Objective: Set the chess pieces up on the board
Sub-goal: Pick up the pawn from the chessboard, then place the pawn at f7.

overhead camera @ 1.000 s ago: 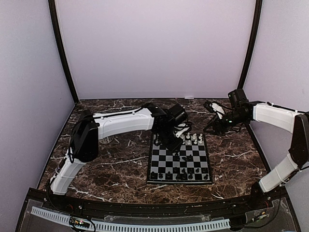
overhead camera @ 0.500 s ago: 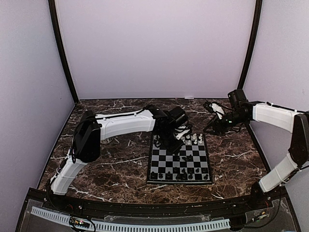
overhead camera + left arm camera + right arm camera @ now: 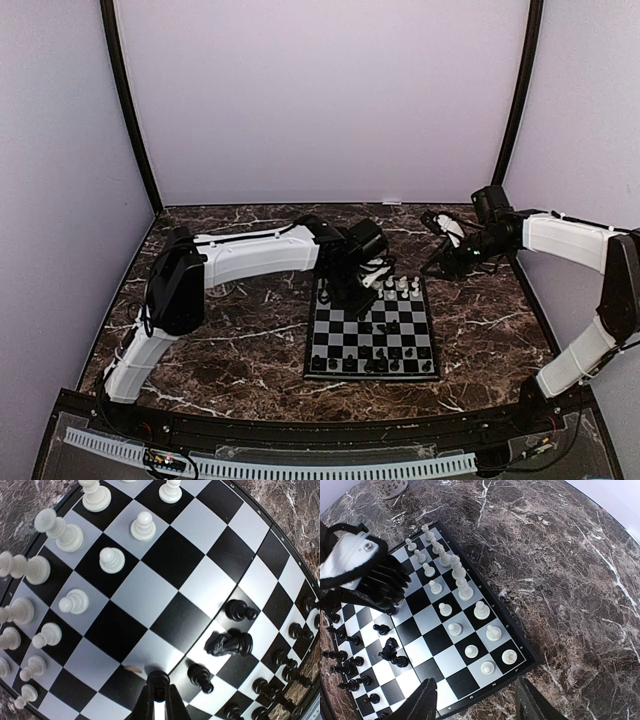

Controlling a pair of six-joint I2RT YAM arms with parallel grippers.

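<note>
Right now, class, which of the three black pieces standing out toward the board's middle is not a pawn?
The middle one, the black knight: it has a horse-head shape, while the black pawns either side have round heads.

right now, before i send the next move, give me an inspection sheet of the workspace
surface: dark marbled table, no damage seen
job's things: board flat mid-table; white pieces in two rows on its far side; black pieces mostly along the near side, black knight and two pawns nearer the middle
clutter: pale patterned cup on the table off the board; brown speck on the board by the left gripper
grippers: left gripper shut, low over the board; right gripper open, empty, off the board's far right corner
cables: black loop on the left wrist
surroundings: plain lilac walls, black posts
</note>
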